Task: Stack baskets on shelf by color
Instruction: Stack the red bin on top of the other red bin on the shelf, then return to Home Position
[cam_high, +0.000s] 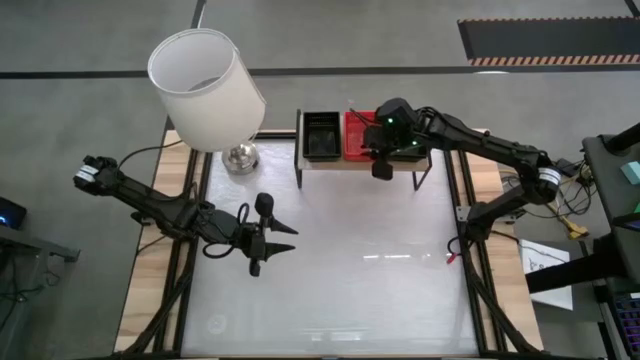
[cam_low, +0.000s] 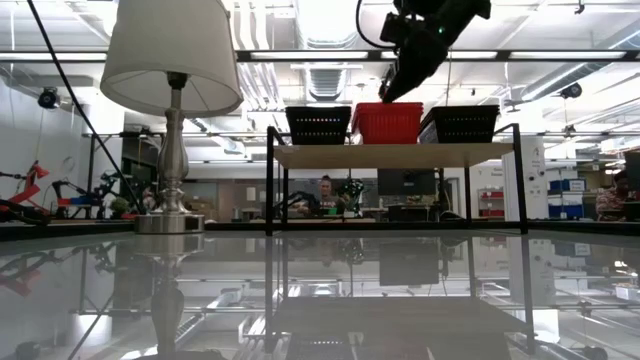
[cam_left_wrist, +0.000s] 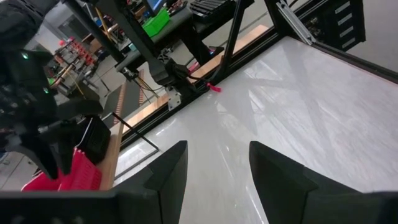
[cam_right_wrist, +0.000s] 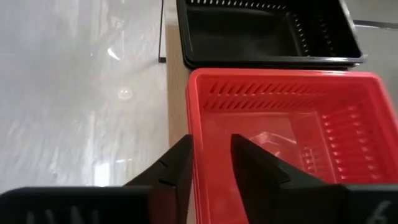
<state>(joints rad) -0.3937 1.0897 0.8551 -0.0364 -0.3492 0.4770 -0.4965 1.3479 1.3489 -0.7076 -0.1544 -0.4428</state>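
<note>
From above, the shelf (cam_high: 365, 160) at the far edge of the bench (cam_high: 340, 270) plainly holds two baskets, a black basket (cam_high: 321, 135) and a red basket (cam_high: 357, 135) just beside it, the right arm hiding much of a third; the low view shows it clearly, another black basket (cam_low: 460, 123) at the other end, so the red one sits between two black ones on the light-wood board; the right wrist view looks into them, showing the red basket's (cam_right_wrist: 292, 137) floor bare but for glare and the neighbouring black basket (cam_right_wrist: 267, 31) empty too; all have perforated plastic walls, slightly flared, and rectangular rims. The right pincer (cam_right_wrist: 211, 168) straddles the red basket's near wall, fingers narrowly parted either side of it; whether they press on it cannot be told. The left pincer (cam_high: 262, 240) hangs over the glossy white bench well away from the shelf, its fingers spread and empty. A lamp (cam_high: 207, 85) with a white shade and metal base stands beside the shelf; thin black legs carry the board.
</note>
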